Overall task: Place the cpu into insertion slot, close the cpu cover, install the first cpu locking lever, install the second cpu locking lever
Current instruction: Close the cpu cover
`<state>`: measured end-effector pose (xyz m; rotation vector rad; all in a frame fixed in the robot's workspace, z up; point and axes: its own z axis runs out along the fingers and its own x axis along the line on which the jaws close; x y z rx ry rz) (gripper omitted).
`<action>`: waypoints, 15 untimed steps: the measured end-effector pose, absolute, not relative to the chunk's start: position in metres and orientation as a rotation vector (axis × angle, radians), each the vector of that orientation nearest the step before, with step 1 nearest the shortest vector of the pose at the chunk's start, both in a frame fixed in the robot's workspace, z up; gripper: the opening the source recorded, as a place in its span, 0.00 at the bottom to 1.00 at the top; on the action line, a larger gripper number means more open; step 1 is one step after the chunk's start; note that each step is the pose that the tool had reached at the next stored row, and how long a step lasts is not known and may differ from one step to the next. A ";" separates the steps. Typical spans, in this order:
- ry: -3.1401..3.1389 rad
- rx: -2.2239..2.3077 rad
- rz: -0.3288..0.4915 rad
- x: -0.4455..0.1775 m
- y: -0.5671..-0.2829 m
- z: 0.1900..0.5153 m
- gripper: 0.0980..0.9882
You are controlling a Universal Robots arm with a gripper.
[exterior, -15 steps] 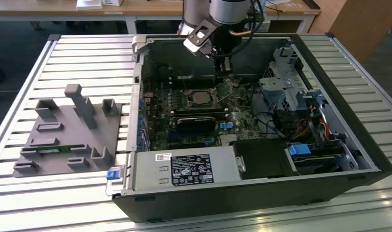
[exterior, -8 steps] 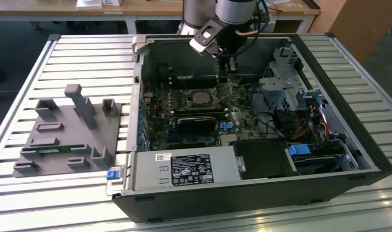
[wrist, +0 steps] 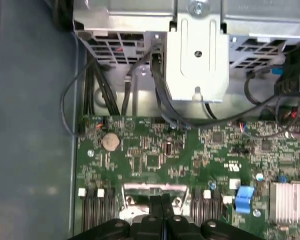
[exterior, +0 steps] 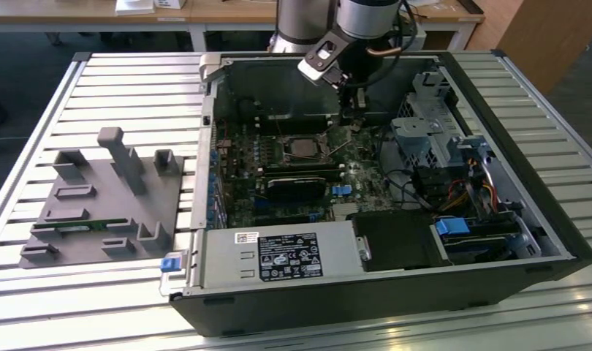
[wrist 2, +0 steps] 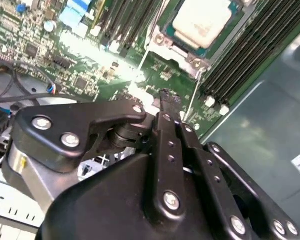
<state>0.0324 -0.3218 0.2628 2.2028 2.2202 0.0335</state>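
Toward the upper centre of the exterior view, the arm reaches down into an open computer case point(exterior: 530, 241) lying on a slatted table point(exterior: 130, 88). The gripper point(exterior: 351, 124) hangs over the motherboard point(exterior: 276, 183), just to the frame's right of the socket. In both wrist views the two black fingers point(wrist: 154, 207) are pressed against each other with nothing visible between them, so the jaws are clenched on nothing.

The cpu point(wrist 2: 202, 20) sits in the insertion slot point(wrist 2: 212, 42), its pale metal top facing up, a little above centre in the exterior view. The cpu cover point(wrist 2: 165, 44) lies down around the chip as a silvery frame. A thin wire locking lever point(wrist 2: 194, 95) runs from the cover's corner toward the fingertips point(wrist 2: 166, 100) and passes just beside them; whether it is latched cannot be told. Long black memory slots point(wrist 2: 240, 55) flank the socket.

At the exterior view's left, a grey fixture tray point(exterior: 101, 197) rests on the table beside the case. A labelled power supply point(exterior: 276, 256) fills the case's lower centre. In the first wrist view a silver drive cage point(wrist: 197, 60) stands beyond the board, with a coin battery point(wrist: 110, 141) near the board's edge.
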 end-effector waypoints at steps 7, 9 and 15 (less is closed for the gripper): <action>2.220 2.203 0.034 0.043 -0.318 0.259 0.03; 2.218 2.205 0.033 0.047 -0.317 0.258 0.03; 2.203 2.220 0.033 0.055 -0.316 0.256 0.03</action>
